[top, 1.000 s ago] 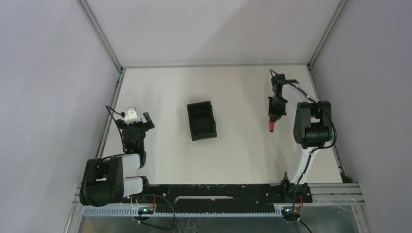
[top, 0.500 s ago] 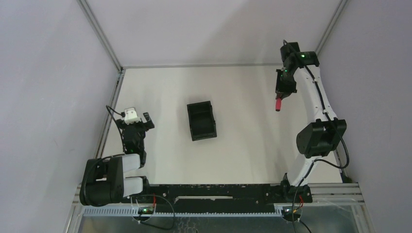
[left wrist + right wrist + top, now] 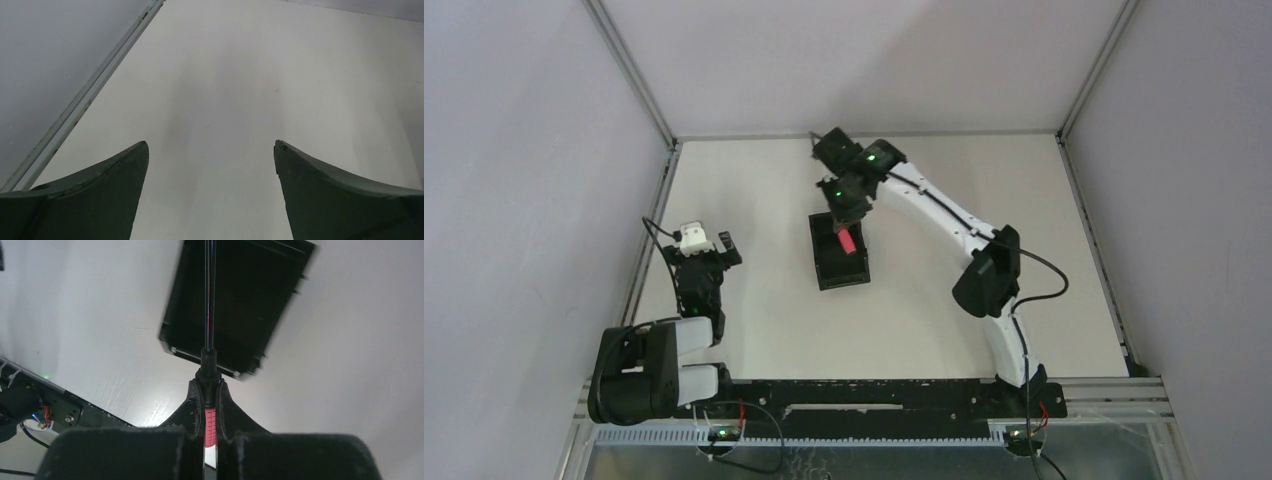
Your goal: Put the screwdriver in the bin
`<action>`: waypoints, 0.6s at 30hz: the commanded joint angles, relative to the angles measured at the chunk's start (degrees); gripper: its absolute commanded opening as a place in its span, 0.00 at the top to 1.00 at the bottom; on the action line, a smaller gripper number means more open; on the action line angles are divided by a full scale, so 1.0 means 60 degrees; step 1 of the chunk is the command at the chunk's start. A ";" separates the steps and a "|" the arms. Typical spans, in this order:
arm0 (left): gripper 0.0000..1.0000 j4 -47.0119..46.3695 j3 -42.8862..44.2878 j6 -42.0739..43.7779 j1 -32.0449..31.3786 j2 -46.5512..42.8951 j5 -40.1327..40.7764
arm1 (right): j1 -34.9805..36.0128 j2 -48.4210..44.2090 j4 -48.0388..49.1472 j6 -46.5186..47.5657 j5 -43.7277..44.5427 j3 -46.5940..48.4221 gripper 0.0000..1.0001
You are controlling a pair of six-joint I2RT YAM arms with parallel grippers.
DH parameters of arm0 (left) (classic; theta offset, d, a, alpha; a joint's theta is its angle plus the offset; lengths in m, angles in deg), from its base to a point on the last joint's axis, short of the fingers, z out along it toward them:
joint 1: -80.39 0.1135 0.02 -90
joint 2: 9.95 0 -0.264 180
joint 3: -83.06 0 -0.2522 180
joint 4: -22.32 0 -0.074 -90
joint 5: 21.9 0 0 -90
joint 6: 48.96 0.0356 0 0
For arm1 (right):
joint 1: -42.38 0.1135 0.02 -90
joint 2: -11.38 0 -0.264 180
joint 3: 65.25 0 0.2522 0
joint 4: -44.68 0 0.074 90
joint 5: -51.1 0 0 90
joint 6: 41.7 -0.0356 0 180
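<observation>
The black bin (image 3: 839,250) stands near the middle of the table. My right gripper (image 3: 842,215) is shut on the screwdriver (image 3: 847,240) and holds it over the bin's far part, red handle pointing toward the near edge. In the right wrist view the red handle (image 3: 210,426) is pinched between the fingers and the thin black shaft (image 3: 209,290) runs out over the bin (image 3: 245,305) below. My left gripper (image 3: 696,262) rests low at the left side of the table; in the left wrist view it (image 3: 211,150) is open and empty over bare table.
Metal frame rails (image 3: 649,230) edge the table on the left, back and right. The arm bases sit on a black rail (image 3: 864,395) at the near edge. Grey walls enclose the table.
My right arm has swung from the far right of the table leftward, carrying the screwdriver to above the bin. The left arm has not moved.
</observation>
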 commanded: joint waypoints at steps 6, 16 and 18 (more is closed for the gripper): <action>0.00 -0.0405 0.0466 0.0172 -0.0061 0.0012 0.0033 | 0.0592 0.0550 0.2827 0.1315 -0.0141 -0.1240 1.00; 0.00 -0.0405 0.0465 0.0172 -0.0059 0.0018 0.0029 | 0.0664 0.1410 0.3530 0.1591 0.0453 -0.2231 0.98; 0.00 -0.0405 0.0458 0.0172 -0.0066 0.0012 0.0031 | 0.0690 0.1440 0.3605 0.1557 0.0541 -0.2398 0.85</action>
